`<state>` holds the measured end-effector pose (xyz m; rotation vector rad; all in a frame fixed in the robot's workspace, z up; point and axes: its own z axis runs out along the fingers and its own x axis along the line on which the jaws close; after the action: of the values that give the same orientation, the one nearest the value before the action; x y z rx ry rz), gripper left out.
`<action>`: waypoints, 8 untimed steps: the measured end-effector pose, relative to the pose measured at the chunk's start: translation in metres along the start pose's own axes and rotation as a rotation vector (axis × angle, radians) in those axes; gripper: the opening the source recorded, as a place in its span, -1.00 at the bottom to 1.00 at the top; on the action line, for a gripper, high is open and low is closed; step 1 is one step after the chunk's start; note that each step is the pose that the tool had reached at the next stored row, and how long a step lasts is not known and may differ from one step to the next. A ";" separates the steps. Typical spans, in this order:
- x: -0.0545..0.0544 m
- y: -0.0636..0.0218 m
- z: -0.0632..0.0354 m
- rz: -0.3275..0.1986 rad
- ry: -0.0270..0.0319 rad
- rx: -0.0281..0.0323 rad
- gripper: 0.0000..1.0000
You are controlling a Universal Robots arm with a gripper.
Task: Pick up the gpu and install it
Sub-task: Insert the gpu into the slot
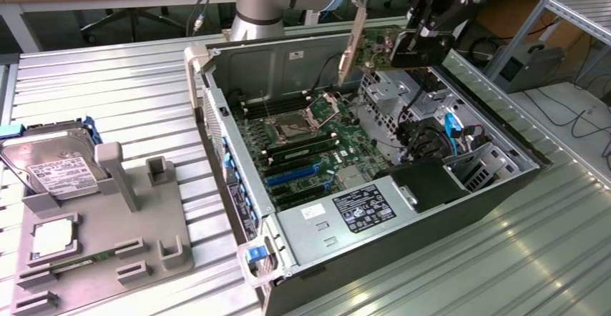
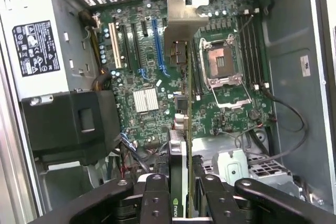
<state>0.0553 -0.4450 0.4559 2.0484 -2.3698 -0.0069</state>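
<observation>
Ext. view, left to right: a grey holder point(image 1: 143, 223) sits at the near corner of the ribbed metal surface point(image 1: 114, 87) on the ext. view's left. It carries 1 HDD point(image 1: 53, 164) w/ a white label, leaning at the holder's far end. 1 square CPU chip point(image 1: 53, 239) lies flat nearer the front.

Mid-surface is the PC case point(image 1: 277, 62), on its side w/ the panel off. The mobo point(image 1: 320, 141) faces up, w/ the CPU socket point(image 1: 289, 124) toward the far end. A blue slot point(image 1: 291, 175) lies nearer the PSU point(image 1: 368, 209), which fills the near end.

The gpu point(image 1: 377, 44) point(image 2: 177, 145) is in the air over the case's far end, clear of the mobo and in no slot. It hangs on edge, w/ its silver bracket point(image 1: 355, 41) on the ext. view's left side. The gripper point(image 1: 420, 48) point(image 2: 181, 187) is clamped on the card's other end, on the ext. view's right.

Wrist view: 2 black fingers point(image 2: 157, 192) press the card from both sides. The card is seen edge-on, running out over the mobo btwn the blue slot and the CPU socket.
</observation>
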 end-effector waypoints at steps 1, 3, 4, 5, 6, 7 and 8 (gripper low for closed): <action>0.000 0.0000 0.0001 -0.015 0.0013 0.0002 -0.46; -0.001 0.0001 0.0003 -0.041 0.0026 0.0005 -0.46; -0.001 0.0002 0.0003 -0.047 0.0029 0.0006 -0.46; -0.001 0.0002 0.0003 -0.049 0.0030 0.0006 -0.46; -0.001 0.0002 0.0003 -0.049 0.0031 0.0006 -0.46; -0.001 0.0002 0.0003 -0.049 0.0031 0.0006 -0.46; -0.001 0.0003 0.0004 -0.049 0.0031 0.0006 -0.46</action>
<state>0.0552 -0.4440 0.4555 2.1041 -2.3180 -0.0033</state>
